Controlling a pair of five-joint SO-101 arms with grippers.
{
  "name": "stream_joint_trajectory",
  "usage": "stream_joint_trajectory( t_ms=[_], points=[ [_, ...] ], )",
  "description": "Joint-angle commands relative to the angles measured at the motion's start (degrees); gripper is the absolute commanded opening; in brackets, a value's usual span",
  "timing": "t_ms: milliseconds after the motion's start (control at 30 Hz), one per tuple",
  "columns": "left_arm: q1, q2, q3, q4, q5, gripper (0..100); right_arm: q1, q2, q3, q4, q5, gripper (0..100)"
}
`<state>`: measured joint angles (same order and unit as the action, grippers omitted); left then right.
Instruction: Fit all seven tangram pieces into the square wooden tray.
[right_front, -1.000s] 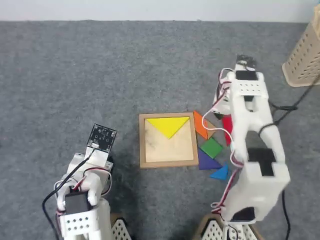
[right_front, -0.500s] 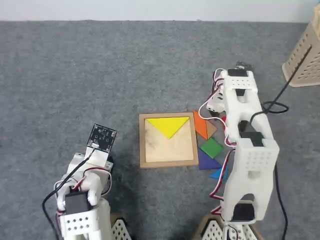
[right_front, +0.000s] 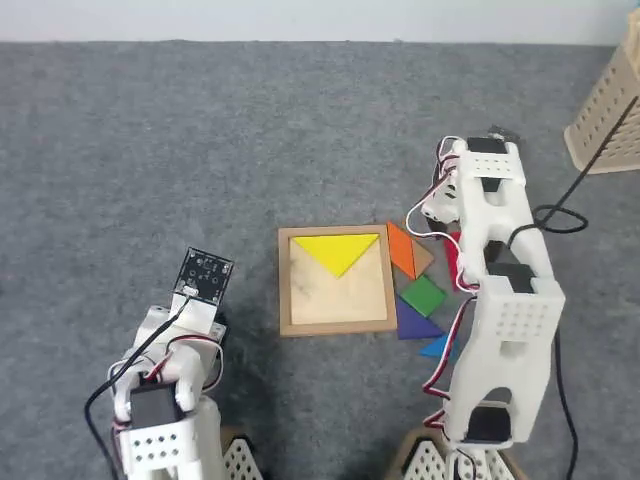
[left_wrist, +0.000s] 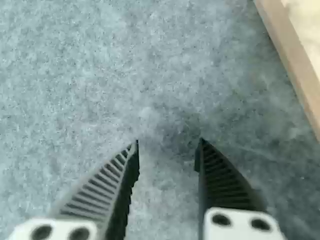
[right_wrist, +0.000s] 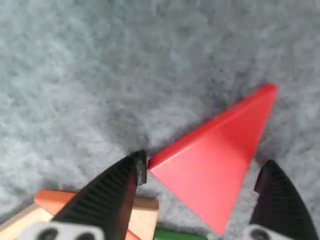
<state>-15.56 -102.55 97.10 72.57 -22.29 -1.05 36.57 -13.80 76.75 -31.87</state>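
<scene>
Lying on fuzzy grey carpet, the square wooden tray was occupied by one yellow triangle.
The smooth red triangle was straddled by the wide-parted right gripper; the left gripper was held apart near the tray's rim.

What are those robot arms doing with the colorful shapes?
They are filling a square wooden tray with puzzle pieces. Just the yellow triangle lies in it so far. The right gripper is open around the red triangle on the carpet near the tray. The orange piece, green piece, purple piece and blue piece wait there too. The left gripper is open over bare carpet.
</scene>
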Motion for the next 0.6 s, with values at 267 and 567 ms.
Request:
stream_joint_trajectory(
  t_ms=[267,567],
  points=[
    [0.0,-0.62,-0.4,0.18,0.35,18,1.98,-0.66,-2.64,-0.04,-0.62,18.7],
    [0.0,-0.62,-0.4,0.18,0.35,18,2.15,-1.27,-2.9,3.91,2.29,18.0]
  ],
)
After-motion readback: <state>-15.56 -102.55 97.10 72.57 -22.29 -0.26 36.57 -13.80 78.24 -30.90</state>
